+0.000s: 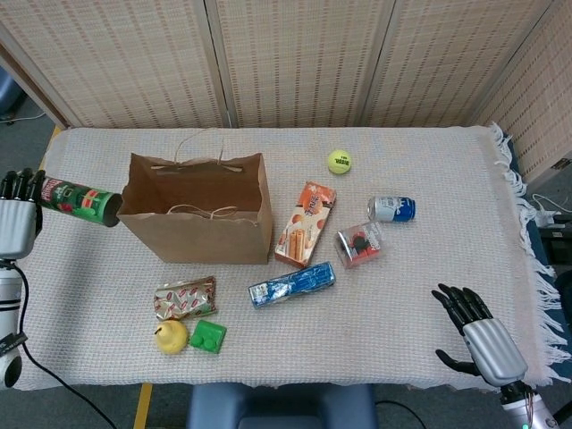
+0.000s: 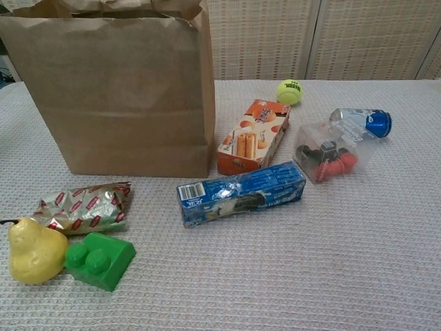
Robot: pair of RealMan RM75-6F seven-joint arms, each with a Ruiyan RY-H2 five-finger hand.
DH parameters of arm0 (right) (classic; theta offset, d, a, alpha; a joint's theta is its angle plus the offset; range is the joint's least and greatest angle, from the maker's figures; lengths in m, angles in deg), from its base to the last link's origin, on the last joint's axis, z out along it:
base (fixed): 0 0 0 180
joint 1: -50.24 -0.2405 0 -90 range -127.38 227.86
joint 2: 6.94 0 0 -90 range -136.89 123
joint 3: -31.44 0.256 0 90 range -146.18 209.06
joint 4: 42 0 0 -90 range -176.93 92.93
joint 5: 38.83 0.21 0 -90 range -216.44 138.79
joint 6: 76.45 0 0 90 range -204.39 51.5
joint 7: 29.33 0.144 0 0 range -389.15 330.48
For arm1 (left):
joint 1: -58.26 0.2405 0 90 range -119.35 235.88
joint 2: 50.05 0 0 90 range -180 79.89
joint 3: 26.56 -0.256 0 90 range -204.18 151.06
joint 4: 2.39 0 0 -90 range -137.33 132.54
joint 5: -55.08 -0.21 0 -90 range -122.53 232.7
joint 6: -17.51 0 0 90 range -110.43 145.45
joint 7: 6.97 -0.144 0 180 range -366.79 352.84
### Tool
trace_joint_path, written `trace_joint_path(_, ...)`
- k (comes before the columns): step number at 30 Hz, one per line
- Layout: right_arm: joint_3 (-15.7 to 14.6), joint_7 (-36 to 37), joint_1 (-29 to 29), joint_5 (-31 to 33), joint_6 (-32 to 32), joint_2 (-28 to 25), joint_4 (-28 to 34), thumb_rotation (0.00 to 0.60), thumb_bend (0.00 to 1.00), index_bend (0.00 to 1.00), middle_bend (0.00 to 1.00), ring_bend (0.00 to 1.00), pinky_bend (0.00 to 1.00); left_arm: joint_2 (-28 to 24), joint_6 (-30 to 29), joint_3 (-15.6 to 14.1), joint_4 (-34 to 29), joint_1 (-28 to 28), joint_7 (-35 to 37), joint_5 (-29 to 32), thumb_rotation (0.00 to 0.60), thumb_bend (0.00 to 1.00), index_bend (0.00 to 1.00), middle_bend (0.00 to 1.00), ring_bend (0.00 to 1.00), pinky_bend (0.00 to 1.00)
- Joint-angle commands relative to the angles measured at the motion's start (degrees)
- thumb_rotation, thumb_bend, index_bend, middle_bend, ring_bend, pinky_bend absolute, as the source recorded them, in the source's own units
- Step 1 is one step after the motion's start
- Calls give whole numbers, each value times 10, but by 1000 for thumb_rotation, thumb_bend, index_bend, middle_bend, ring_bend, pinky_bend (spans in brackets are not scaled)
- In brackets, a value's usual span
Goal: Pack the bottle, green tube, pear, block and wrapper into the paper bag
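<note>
left hand (image 1: 16, 223): at the far left edge of the head view, raised, its fingers wrapped around one end of the green tube (image 1: 79, 200); not visible in the chest view.
green tube: held off the counter, long axis nearly level, tilted slightly down to the right, free end just beside the upper left corner of the paper bag (image 1: 201, 214).
key relation: the bag mouth lies right of the hand, along the tube's own axis; the tube's free end looks not yet over the opening, so a carry rightward and a tip down seems needed.
paper bag: upright, open at the top, upper left of centre.
wrapper (image 1: 185, 298): lying below the bag, lower left.
pear (image 1: 168, 337): below the wrapper, touching the block (image 1: 207, 336) in the chest view.
bottle (image 1: 391, 209): on its side, right of centre, well apart from the bag.
right hand (image 1: 476, 337): lower right corner, fingers spread, holding nothing; it is nearer the bottle.
counter (image 1: 429, 259): covered in a pale woven cloth.
</note>
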Motion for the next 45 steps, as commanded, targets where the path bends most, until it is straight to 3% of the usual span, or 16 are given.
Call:
trace_joint_path(1,0,1,0,0,1,0,0,600,124,0,0,0,35,-12,3,89,-150,23,28,103,600,690,695,713,694,809)
trace_joint_path(11,-2,6,0,-4,2,-2,-1,600,125,0,0,0,35,-76,1,197,-436,35,63,236,600,689,684,711,694,806)
trace_joint_path(14,-2,6,1,-5,3,-2,-1,600,124,0,0,0,35,-92,0,208,-487,24,43,249,600,687,682,709,694,803)
trace_joint_path(18,-1,2,1,-5,4,-1,-2,600,124,0,0,0,35,-90,1,201,-491,-9,-4,238,600,686,681,708,694,801)
trace_joint_path(27,-2,5,-1,-5,1,-3,-2,600,124,0,0,0,35,-49,0,206,-532,-88,-75,281,600,682,668,701,692,796)
trace_joint_path(35,-3,16,-6,-1,-10,-9,3,600,124,0,0,0,35,10,-16,180,-554,-145,-129,301,600,662,622,658,642,745)
trace_joint_path(37,-3,20,-8,1,-12,-11,4,600,124,0,0,0,35,22,-20,167,-556,-153,-143,299,600,607,557,601,584,681)
trace_joint_path(39,-3,25,-9,2,-16,-14,4,600,124,0,0,0,35,35,-23,145,-546,-165,-169,287,600,520,416,448,453,581)
trace_joint_path(41,-4,28,-11,1,-17,-16,4,600,124,0,0,0,35,43,-21,134,-538,-172,-180,281,600,450,204,214,238,408)
trace_joint_path(43,-4,30,-11,0,-17,-17,4,600,124,0,0,0,35,51,-15,127,-529,-181,-186,277,600,426,82,97,120,300)
trace_joint_path(45,-5,31,-11,-3,-16,-18,4,600,124,0,0,0,35,57,-11,124,-519,-187,-190,274,600,404,18,31,61,252)
